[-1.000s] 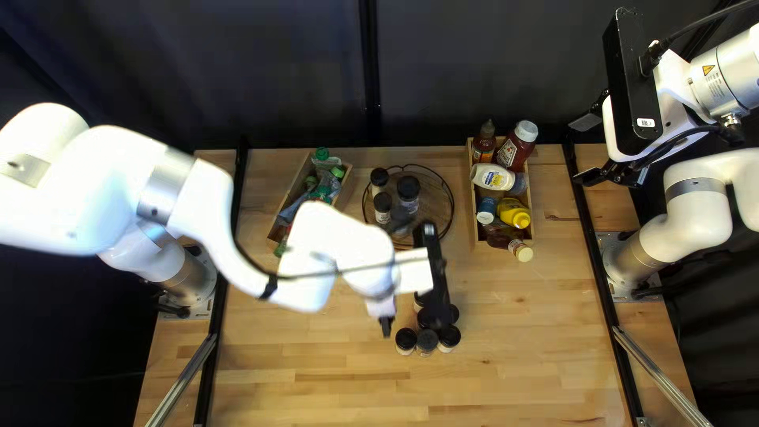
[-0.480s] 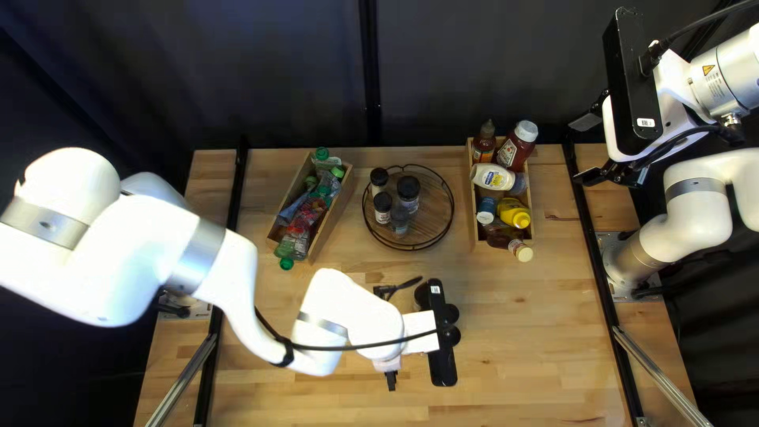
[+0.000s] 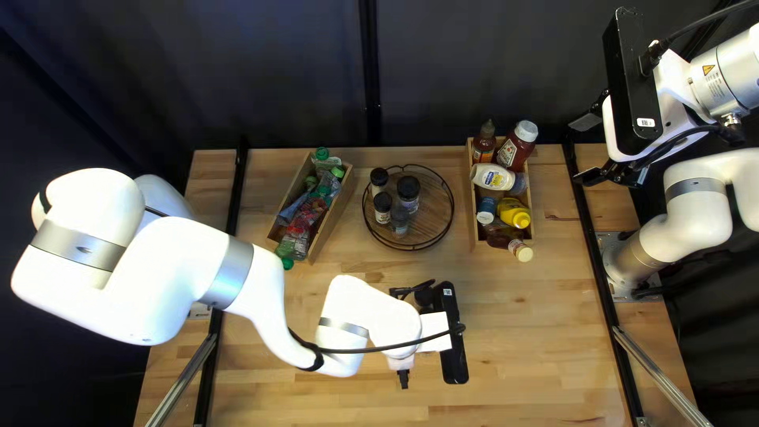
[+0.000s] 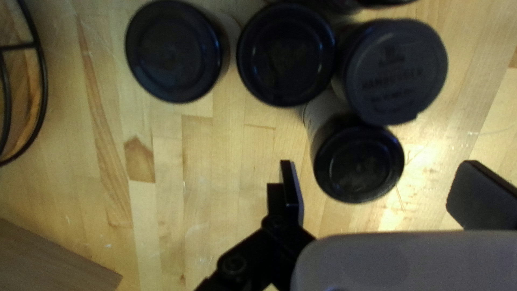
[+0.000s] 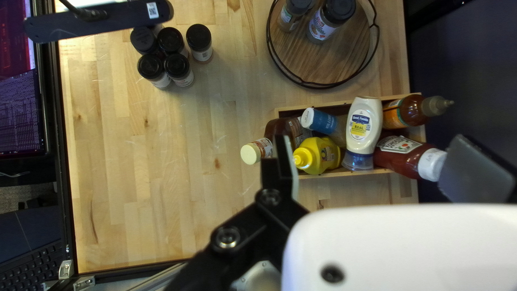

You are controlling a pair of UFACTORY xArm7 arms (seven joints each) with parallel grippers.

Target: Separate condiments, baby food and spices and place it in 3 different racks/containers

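Our black left tool (image 3: 415,336), top left view's lower centre: released, near cylindrical black-capped jars (image 4: 358,164). Our black right tool (image 3: 585,150), upper right: released.

Lettering (image 4: 392,81) on one jar lid (image 4: 371,105), printed bottle labels (image 5: 360,127), warning triangle (image 3: 708,70) on right arm (image 3: 700,213)

The left arm (image 3: 178,269) is rounded white, with silver bands (image 3: 229,274) and black cable (image 3: 379,349). The right hand (image 3: 585,150) has black links (image 5: 245,219), silver screws (image 5: 228,237).

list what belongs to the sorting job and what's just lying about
Job:
- round black-lidded spice jars
- round wooden tray with black wire rim
- squeezable condiment bottles in a wooden box
- green-capped pouches in another wooden box

Just lying about:
- black keyboard
- lit screen
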